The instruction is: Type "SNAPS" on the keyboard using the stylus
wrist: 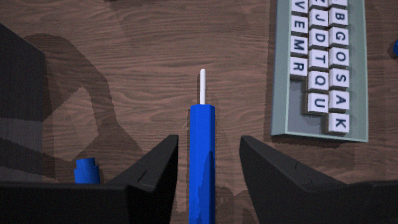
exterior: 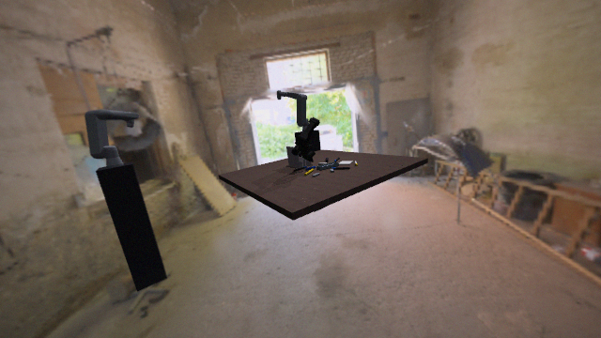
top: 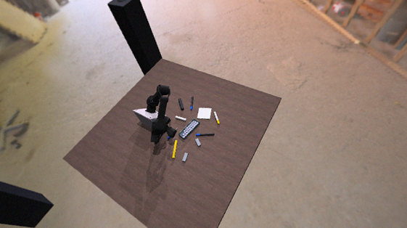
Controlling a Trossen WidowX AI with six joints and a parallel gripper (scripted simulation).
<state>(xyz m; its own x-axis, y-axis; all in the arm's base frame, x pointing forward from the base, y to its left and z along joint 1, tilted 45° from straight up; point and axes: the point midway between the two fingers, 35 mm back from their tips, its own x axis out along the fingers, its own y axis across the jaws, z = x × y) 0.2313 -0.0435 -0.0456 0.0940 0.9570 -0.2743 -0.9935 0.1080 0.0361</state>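
The blue stylus [wrist: 202, 135] with a thin white tip lies on the desk in the wrist view, its tip pointing up the picture. My gripper [wrist: 209, 143] [top: 171, 132] is partly open above it. The stylus runs between the two fingers with a gap on each side. The grey-green keyboard [wrist: 303, 111] [top: 189, 129] lies to the right of the stylus in the wrist view. Its S key [wrist: 340, 78] and A key [wrist: 339, 100] show near its lower end. The N and P keys are not in the wrist view. In the top and exterior views the arm partly hides the stylus.
A blue-ended object [wrist: 87, 172] lies left of the stylus, partly behind a finger. A yellow stick [top: 174, 149], two grey blocks [top: 198, 142] [top: 185, 157], a white pad [top: 204, 113], a white cylinder [top: 180, 118] and several pens lie around the keyboard.
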